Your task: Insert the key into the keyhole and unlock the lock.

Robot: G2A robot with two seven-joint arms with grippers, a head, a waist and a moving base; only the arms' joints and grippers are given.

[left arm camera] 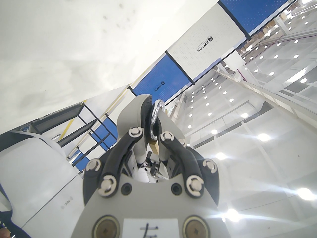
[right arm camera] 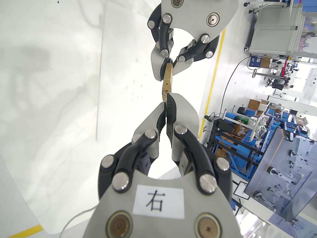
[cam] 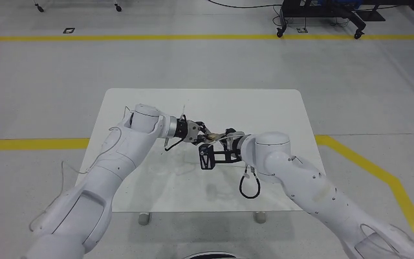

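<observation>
Padlock: we are seeing a small padlock (right arm camera: 169, 76) held in the air over the middle of the desk (cam: 272, 107), well in from every edge. Its flat brass body is pointing toward the right arm.
Left tool: the left tool (left arm camera: 153, 105) is clamping the padlock, with its ribbed pads pressing on the bright steel shackle (left arm camera: 154, 121) and the top of the body.
Right tool: the right tool (right arm camera: 166, 106) is pinching together on the key (right arm camera: 164, 97). We are making out only a brass sliver of the key past the black pads, meeting the bottom end of the body.
Depth: we cannot tell how far the blade is sitting in the keyhole.
Handling, lock: we are judging it rigid, dense for its size and smooth-sided, so it may be prone to swivelling. A grip across the flat faces near the shackle should be resisting the turn best.
Handling, key: we are judging it thin, light and stiff. It is best pinched flat on its head, since an edge-on grip could be letting it roll in the pads.
Surfaces: polished rounded steel, matte brass slab, grooved rubber pads, plain white desk.
</observation>
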